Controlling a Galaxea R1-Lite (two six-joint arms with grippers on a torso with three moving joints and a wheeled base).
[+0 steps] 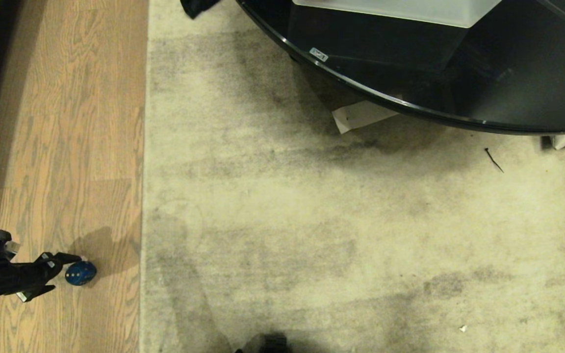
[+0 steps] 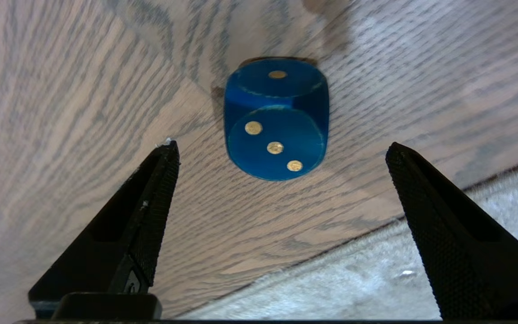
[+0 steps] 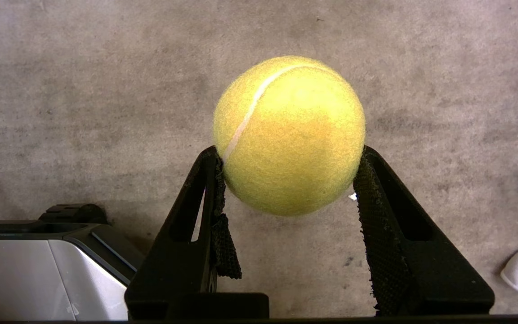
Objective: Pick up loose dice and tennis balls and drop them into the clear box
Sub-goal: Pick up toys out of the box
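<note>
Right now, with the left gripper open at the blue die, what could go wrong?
1. The blue die lies ahead of the left gripper, not between its fingers; closing now would likely miss or nudge it.
2. On smooth wood floor a nudged die may slide.
3. The right gripper holds a tennis ball near its fingertips; jolts might drop it.

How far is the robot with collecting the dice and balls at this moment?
Nothing shows as boxed. In hand: the right gripper is shut on a tennis ball. Next: the open left gripper faces the blue die on the wood floor. Both must reach the clear box on the black table.
</note>
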